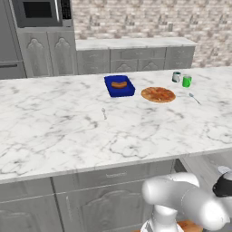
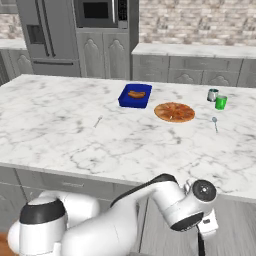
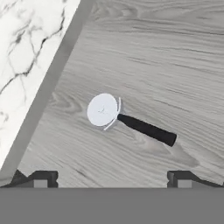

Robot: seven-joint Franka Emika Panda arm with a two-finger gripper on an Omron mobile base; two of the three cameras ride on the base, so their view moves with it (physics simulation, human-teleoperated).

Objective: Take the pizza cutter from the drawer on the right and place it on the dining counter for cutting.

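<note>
The cutter (image 3: 127, 119) is seen lying flat on a grey wood-grain surface, wheel at ten o'clock from its handle, beside the marble counter (image 3: 26, 48). The gripper (image 3: 113, 178) is held wide apart above, nothing grasped.

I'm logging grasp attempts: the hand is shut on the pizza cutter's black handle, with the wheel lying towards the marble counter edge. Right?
Not quite. In the hand view the hand is open, its fingertips standing wide apart with the pizza cutter lying untouched between and beyond them. The rest holds: the handle is black and the wheel lies towards the marble counter edge.
</note>
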